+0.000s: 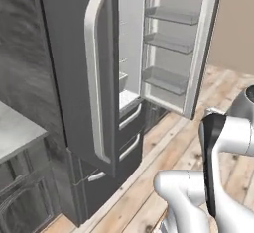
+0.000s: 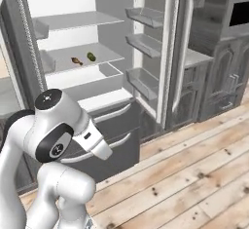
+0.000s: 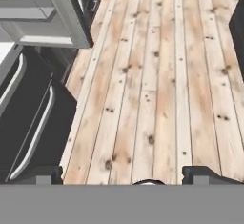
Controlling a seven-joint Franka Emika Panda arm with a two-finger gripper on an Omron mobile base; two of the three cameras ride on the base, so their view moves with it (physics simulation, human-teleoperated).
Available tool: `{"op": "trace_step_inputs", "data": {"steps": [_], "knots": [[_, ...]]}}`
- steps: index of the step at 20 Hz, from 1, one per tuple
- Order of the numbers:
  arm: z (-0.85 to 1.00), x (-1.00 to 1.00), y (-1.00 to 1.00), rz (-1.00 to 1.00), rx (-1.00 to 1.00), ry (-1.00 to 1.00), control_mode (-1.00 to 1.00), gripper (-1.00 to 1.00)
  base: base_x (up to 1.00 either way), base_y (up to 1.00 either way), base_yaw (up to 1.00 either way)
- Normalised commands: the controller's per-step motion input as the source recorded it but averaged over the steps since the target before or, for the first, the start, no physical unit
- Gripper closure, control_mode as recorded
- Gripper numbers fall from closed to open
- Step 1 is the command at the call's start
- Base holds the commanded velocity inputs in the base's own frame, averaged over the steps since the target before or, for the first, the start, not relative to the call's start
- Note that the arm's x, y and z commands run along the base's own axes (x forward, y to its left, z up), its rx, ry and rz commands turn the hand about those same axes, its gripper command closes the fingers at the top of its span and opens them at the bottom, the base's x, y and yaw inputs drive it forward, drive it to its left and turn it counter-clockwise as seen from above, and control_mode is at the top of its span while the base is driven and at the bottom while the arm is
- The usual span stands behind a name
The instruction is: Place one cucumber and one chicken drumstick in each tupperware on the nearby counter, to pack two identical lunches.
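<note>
On a middle shelf (image 2: 82, 56) of the open fridge (image 2: 73, 38), in the right base view, lay a small brown chicken drumstick (image 2: 76, 61) and, just beside it to the right, a short dark green cucumber (image 2: 91, 56), the two close but apart (both too small to show much detail). The shelf was pale grey and flat, with further bare-looking shelves above and below. The fridge door (image 2: 151, 43) stood swung wide, its three grey bins stacked one over another on the inside. Right of the fridge, a strip of pale counter (image 2: 197, 56) topped dark grey wood-grain cabinets (image 2: 221, 84); in the left base view another pale marbled counter (image 1: 17, 130) sat at the left edge over the same dark cabinets. The hand view looked down on a light wooden plank floor (image 3: 157, 85), with the gripper (image 3: 123, 174) held over it, its two dark fingertips (image 3: 43, 174) set wide apart and nothing between them. Dark freezer drawers (image 3: 28, 123) with long bar handles showed at that view's left.
</note>
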Motion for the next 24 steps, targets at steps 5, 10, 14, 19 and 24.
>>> {"op": "trace_step_inputs", "data": {"steps": [5, 10, 14, 19, 24], "knots": [[0.0, 0.0, 0.0, 0.0, 0.0, 0.0, 1.0, -1.0, 0.42, -0.48, 0.51], [0.0, 0.0, 0.0, 0.0, 0.0, 0.0, 1.0, -1.0, 0.03, -0.73, 0.46], [0.0, 0.0, 0.0, 0.0, 0.0, 0.0, 1.0, -1.0, 0.28, -0.23, 0.6], [0.0, 0.0, 0.0, 0.0, 0.0, 0.0, 1.0, -1.0, 0.03, -0.08, 0.63], [0.0, 0.0, 0.0, 0.0, 0.0, 0.0, 1.0, -1.0, 0.32, -0.73, 0.4]]}}
